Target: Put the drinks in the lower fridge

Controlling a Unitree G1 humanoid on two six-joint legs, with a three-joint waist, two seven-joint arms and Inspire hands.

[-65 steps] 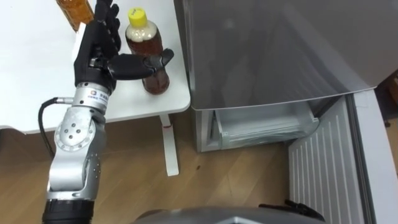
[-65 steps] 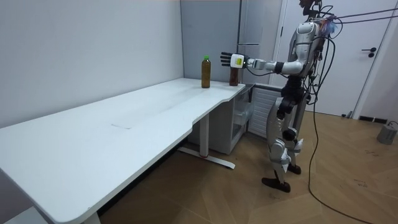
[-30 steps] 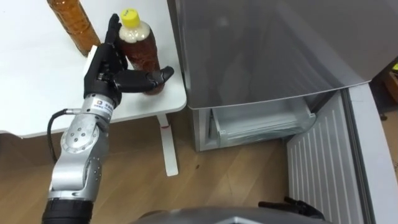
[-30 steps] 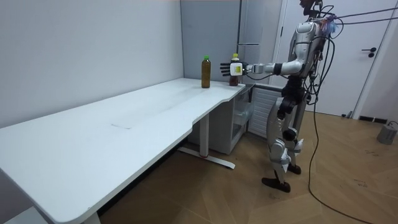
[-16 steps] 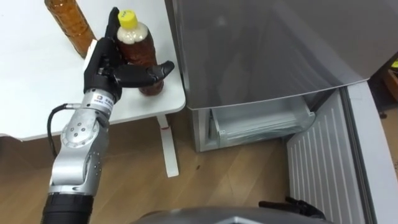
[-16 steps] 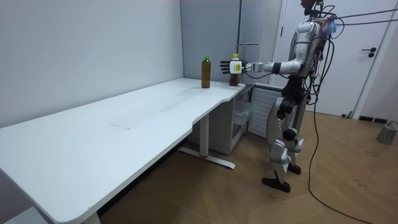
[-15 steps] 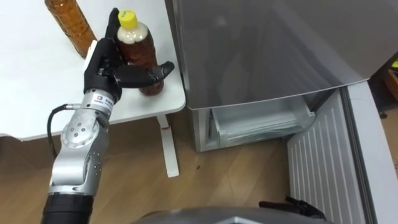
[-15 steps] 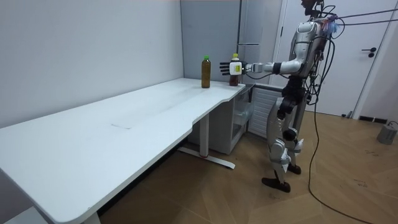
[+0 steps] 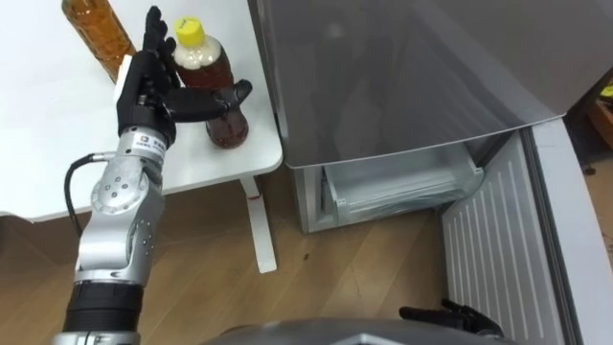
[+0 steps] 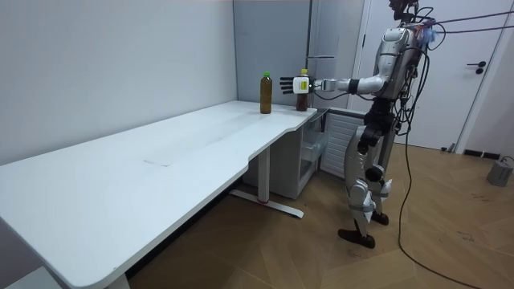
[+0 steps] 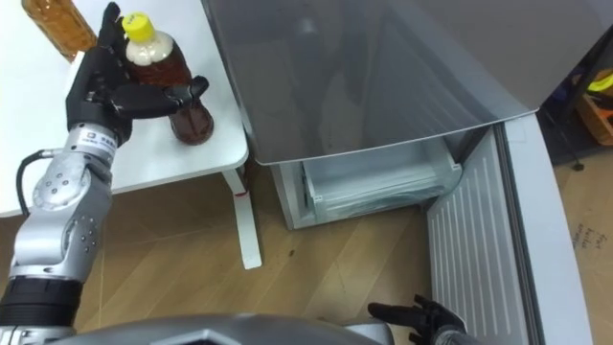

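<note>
Left eye view: the left hand (image 9: 144, 91) has closed in on the yellow-capped bottle (image 9: 230, 126) at the table (image 9: 57, 144) corner. Its thumb lies across the front and its fingers are straight, not yet clenched. We judge a grasp imminent. The lower fridge (image 9: 402, 187) stands open. The right hand is open; we cannot tell whether it is moving.

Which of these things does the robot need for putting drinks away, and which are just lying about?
In the job: yellow-capped bottle, with the left hand at it; green-capped bottle; open lower fridge and its drawer.
Just there: white table under the bottles; grey bucket on the floor; right hand, empty.
</note>
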